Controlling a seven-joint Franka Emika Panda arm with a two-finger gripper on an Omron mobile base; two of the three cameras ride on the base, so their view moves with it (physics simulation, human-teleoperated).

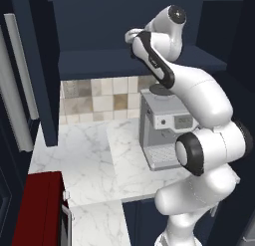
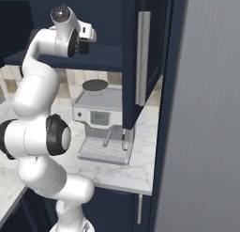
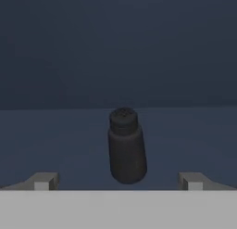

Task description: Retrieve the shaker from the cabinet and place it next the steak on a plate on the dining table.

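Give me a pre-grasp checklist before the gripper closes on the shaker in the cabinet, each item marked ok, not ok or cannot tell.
1. Gripper open: ok, the fingertips stand wide apart.
2. Shaker upright on the cabinet shelf: ok.
3. Shaker centred between the fingertips: ok, it sits about midway between them in the hand view.
4. Shaker far enough in between the fingers to close on: cannot tell, the hand view gives no clear depth.
5. Shelf around the shaker free of other things: ok, as far as the hand view reaches.
6. Cabinet door swung open, out of the arm's way: ok.
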